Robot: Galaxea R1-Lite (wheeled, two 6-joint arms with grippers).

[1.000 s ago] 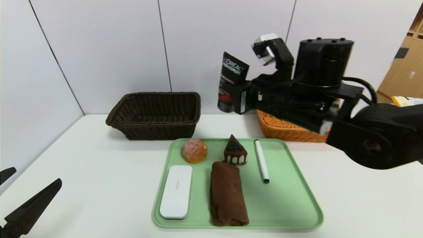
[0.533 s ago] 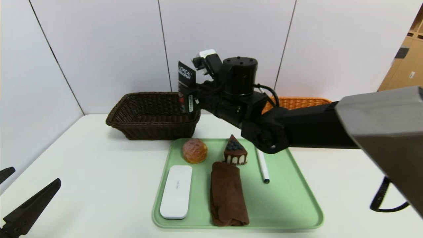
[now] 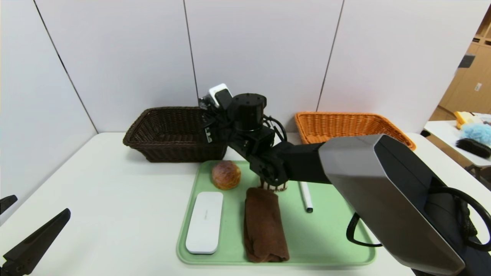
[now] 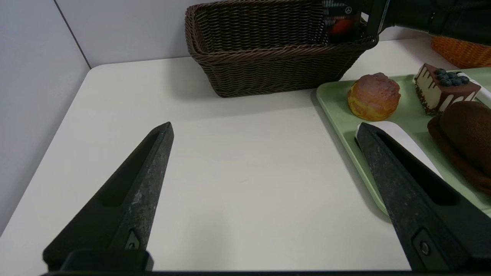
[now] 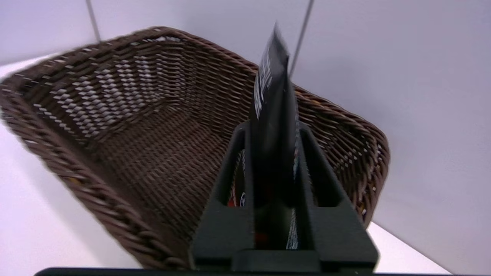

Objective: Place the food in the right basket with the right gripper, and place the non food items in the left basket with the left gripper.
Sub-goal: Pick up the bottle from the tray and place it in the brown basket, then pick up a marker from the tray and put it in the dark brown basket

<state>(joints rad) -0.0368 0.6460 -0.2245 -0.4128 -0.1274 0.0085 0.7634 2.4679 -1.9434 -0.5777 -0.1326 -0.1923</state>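
Note:
My right gripper [image 5: 273, 128] is shut on the black L'Oreal tube [image 5: 273, 92], holding it upright just inside the near right corner of the dark brown left basket [image 3: 153, 126]. The left wrist view shows the tube [image 4: 339, 21] there too. On the green tray [image 3: 337, 237] lie the bun [image 3: 226, 174], the white case [image 3: 205, 222], the rolled brown towel [image 3: 264, 226] and the white pen [image 3: 307, 197]. My right arm hides most of the cake slice [image 4: 445, 90] from the head view. The orange right basket [image 3: 345, 122] holds nothing. My left gripper [image 4: 264, 126] waits open near the table's front left.
My right arm reaches across the tray's back from the right, low over the cake slice. Bare tabletop lies between the left gripper and the tray. White wall panels stand close behind both baskets. A side table with clutter [image 3: 473, 142] sits far right.
My right arm has swung left with the tube, from beside the orange basket to the dark brown basket, and has come down lower. The left gripper has not moved.

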